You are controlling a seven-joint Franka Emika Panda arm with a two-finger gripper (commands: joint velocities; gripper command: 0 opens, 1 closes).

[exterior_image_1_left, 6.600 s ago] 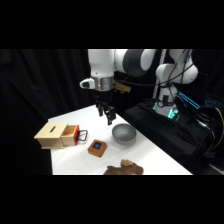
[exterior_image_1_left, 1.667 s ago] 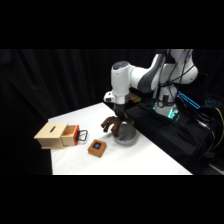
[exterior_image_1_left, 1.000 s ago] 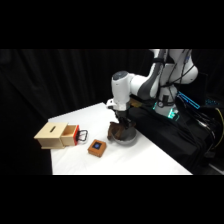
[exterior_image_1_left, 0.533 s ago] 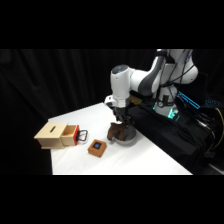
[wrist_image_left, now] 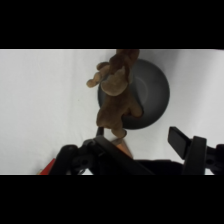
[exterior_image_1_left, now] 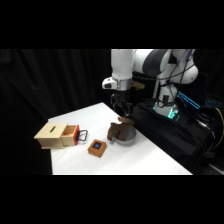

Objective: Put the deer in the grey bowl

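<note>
The white arm's two-finger gripper (exterior_image_1_left: 121, 104) is hanging just above the small dull-grey metal bowl (wrist_image_left: 152, 97), its fingers spread apart and holding nothing, and the dark brown floppy plush deer (wrist_image_left: 116, 97) is lying draped across the bowl's rim, part of it inside and part spilling over the side toward the small orange-brown block with the dark blue top (exterior_image_1_left: 97, 148). To my eye the release is finishing, and doing it well means lifting straight up with the fingers wide, so nothing is snagging a limb and dragging the toy off the rim. In the wrist view the deer's long axis is running from the top of the picture down toward the gripper, across the bowl's left half, stubby limbs splaying at both ends; which end is the head I cannot tell
</note>
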